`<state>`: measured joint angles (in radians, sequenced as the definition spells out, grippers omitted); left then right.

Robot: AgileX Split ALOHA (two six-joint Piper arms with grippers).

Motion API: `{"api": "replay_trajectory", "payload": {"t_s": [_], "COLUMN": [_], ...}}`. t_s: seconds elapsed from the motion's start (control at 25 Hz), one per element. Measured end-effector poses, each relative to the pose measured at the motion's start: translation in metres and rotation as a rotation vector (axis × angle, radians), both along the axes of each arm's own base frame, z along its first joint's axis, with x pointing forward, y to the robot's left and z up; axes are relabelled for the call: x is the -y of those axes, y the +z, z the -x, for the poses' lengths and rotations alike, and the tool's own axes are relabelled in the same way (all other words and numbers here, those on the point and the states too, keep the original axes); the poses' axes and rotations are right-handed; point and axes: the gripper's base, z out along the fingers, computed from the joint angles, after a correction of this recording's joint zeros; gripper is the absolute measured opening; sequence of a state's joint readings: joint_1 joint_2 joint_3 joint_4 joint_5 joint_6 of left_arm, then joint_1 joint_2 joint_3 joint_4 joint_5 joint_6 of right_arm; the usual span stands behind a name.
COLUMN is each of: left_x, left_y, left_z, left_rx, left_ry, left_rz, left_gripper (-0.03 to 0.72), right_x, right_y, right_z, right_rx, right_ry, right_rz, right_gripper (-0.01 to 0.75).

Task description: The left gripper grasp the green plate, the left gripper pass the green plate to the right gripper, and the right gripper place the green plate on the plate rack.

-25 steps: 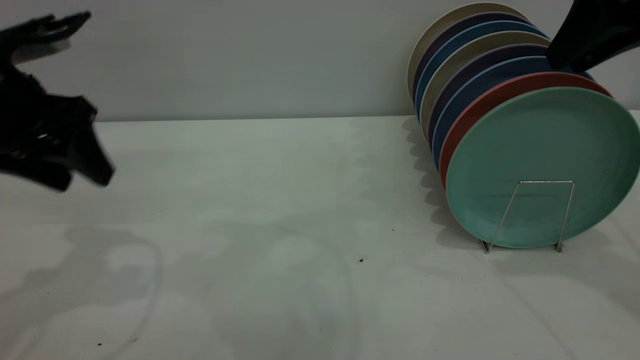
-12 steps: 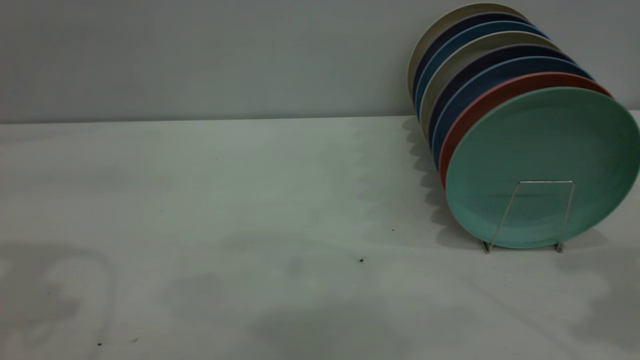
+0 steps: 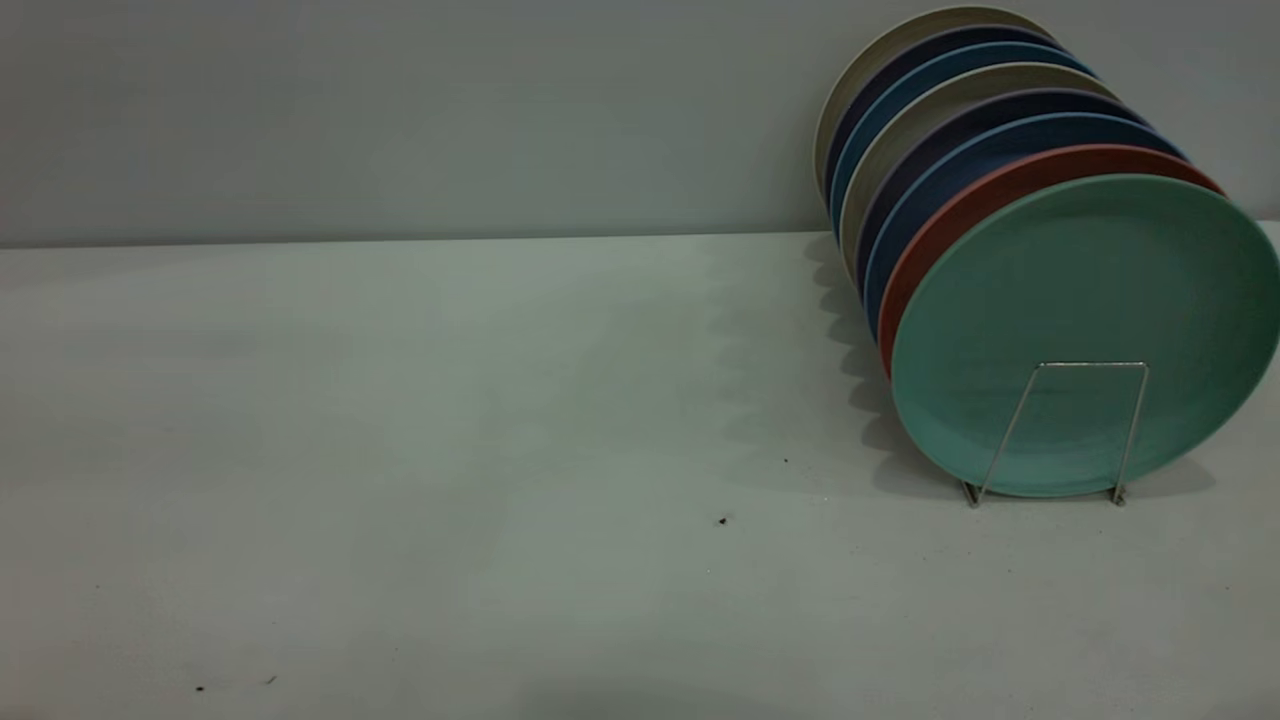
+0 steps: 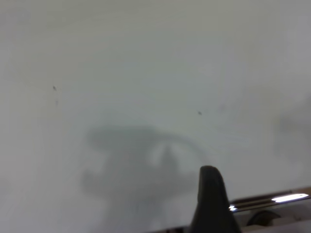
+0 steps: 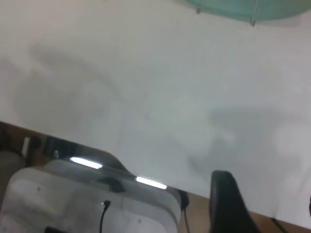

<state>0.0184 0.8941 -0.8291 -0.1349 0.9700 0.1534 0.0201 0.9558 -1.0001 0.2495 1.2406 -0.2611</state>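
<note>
The green plate (image 3: 1085, 300) stands upright at the front of a row of plates in the plate rack (image 3: 1092, 365), at the table's right. Its lower edge shows in the right wrist view (image 5: 243, 7) with the rack's wire feet (image 5: 252, 20). Neither gripper is in the exterior view. In the left wrist view only one of the left gripper's black fingers (image 4: 210, 194) shows, above bare table, holding nothing. My right gripper (image 5: 266, 196) is open and empty over the table's near edge, well away from the plate.
Behind the green plate stand a salmon-pink plate (image 3: 960, 210), blue plates (image 3: 930, 190) and beige plates (image 3: 890, 60). A grey wall (image 3: 400, 110) closes the back. The white table (image 3: 450, 400) stretches left of the rack. A white housing (image 5: 73, 199) lies beyond the table's edge.
The left gripper at the far left and the right gripper above the plates have both left the exterior view. Their shadows on the table have faded. The plates have not moved.
</note>
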Motion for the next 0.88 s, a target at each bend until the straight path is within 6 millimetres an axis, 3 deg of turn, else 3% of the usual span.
{"api": "replay_trajectory", "payload": {"t_s": [0.2,0.44,0.64,0.88], "left_x": [0.001,0.002,-0.001,-0.002], "left_y": [0.002,-0.012,-0.026,-0.043], "left_z": [0.059,0.115,0.142,0.153], "left_rx": [0.114,0.175,0.274,0.315], "left_ry": [0.025,0.053,0.07,0.078], "left_rz": [0.017,0.033,-0.006,-0.018], "left_gripper": [0.567,0.567,0.567,0.567], "right_x": [0.001,0.002,0.005,0.008], "right_y": [0.0,-0.026,-0.063,-0.087], "right_z": [0.06,0.111,0.131,0.133], "right_rx": [0.15,0.257,0.274,0.318], "right_ry": [0.003,0.007,0.05,0.036], "right_rz": [-0.001,0.001,0.06,0.088], "right_gripper": [0.421,0.421,0.421,0.421]}}
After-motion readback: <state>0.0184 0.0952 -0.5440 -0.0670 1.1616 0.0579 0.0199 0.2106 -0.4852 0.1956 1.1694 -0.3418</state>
